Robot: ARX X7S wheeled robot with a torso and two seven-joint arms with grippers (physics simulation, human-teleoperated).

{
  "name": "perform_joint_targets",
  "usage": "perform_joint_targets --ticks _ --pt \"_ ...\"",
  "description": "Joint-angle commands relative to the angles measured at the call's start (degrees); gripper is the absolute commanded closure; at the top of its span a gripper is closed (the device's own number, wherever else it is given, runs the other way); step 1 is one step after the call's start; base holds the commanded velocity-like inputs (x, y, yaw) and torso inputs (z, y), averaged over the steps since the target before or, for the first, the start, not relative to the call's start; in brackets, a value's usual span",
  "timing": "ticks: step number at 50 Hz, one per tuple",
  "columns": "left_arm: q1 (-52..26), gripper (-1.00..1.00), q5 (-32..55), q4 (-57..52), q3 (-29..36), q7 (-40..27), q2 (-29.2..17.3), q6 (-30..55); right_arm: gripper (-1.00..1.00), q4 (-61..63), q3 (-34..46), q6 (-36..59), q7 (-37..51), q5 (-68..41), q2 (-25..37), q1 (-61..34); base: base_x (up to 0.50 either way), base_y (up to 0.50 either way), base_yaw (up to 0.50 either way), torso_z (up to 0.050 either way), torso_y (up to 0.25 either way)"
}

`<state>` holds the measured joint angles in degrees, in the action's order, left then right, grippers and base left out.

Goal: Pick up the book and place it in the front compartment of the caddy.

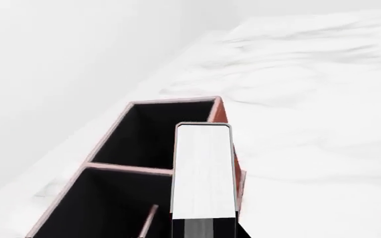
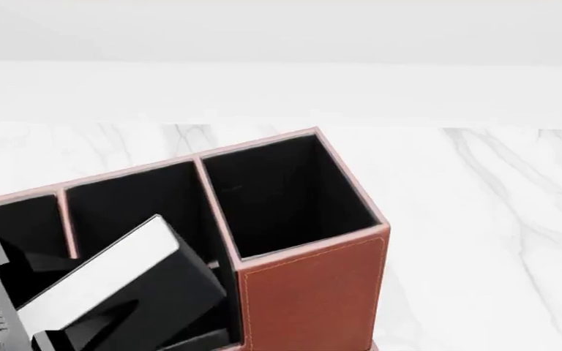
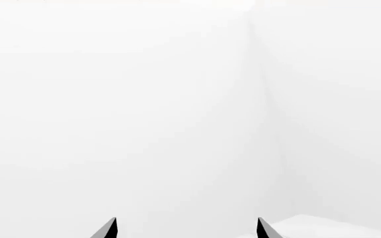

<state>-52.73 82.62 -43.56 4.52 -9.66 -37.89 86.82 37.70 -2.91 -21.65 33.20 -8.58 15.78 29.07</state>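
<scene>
While the left end effector (image 2: pixel 61 338) is clamping the book (image 2: pixel 115 285) tilted over the caddy (image 2: pixel 310 292), it needs uprighting w/ the front compartment (image 2: pixel 135 205); right end effector (image 3: pixel 185 229) is hanging apart, idle.

caddy (image 2: pixel 310 292) on table (image 2: pixel 496 219), book (image 2: pixel 115 285) tilted over its middle pocket

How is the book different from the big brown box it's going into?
The book is thin and flat; the caddy is a much larger box split into pockets. The book leans tilted above the caddy; the caddy stands straight on the table. The book shows white page edges and a black cover; the caddy is reddish-brown leather outside. Both have black on them: the book's cover, the caddy's lining.
</scene>
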Motion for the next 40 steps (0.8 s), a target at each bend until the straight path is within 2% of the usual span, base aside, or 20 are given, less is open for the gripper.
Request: perform_joint_targets --ticks 1,6,11,16,18,23,26,31,40 --pt "-14.05 1.00 -8.82 3.62 5.03 7.56 -1.28 -2.23 -1.00 -0.07 -1.15 -1.24 -1.30 1.48 -0.92 0.73 0.00 0.00 0.00 0.000 0.000" --pt "-20.17 1.00 -16.26 4.94 12.64 16.08 -3.66 -5.07 -1.00 -0.08 -1.00 -1.06 -1.18 1.63 -0.83 0.54 0.00 0.00 0.00 0.000 0.002" --pt "-25.19 1.00 -21.48 9.18 17.95 19.28 -3.23 -6.29 -1.00 -0.14 -0.85 -0.92 -1.06 1.70 -0.73 0.34 0.00 0.00 0.00 0.000 0.002" --pt "-30.28 1.00 -30.26 10.81 28.25 28.76 -5.67 -12.51 -1.00 -0.17 -0.51 -0.53 -0.99 1.95 -0.66 0.03 0.00 0.00 0.00 0.000 0.000" --pt "-32.43 1.00 -31.54 15.04 29.32 29.40 -3.68 -12.38 -1.00 -0.23 -0.48 -0.49 -0.96 1.89 -0.60 -0.05 0.00 0.00 0.00 0.000 0.000" --pt "-35.12 1.00 -36.25 19.63 33.73 34.23 -3.32 -17.29 -1.00 -0.26 -0.35 -0.37 -0.85 1.94 -0.50 -0.10 0.00 0.00 0.00 0.000 0.002" --pt "-37.73 1.00 -38.34 24.14 34.76 33.94 -1.14 -17.09 -1.00 -0.45 -0.20 -0.35 -0.80 1.95 -0.48 -0.19 0.00 0.00 0.00 0.000 0.000" --pt "-39.89 1.00 -40.99 26.34 39.17 38.69 -1.13 -20.21 -1.00 -0.74 0.22 -0.07 -0.79 2.27 -0.43 -0.52 0.00 0.00 0.00 0.000 0.002" --pt "-41.61 1.00 -46.86 35.19 44.32 41.17 0.77 -24.46 -1.00 -1.14 0.46 -1.04 -0.83 2.07 -0.26 0.06 0.00 0.00 0.00 0.000 0.001"
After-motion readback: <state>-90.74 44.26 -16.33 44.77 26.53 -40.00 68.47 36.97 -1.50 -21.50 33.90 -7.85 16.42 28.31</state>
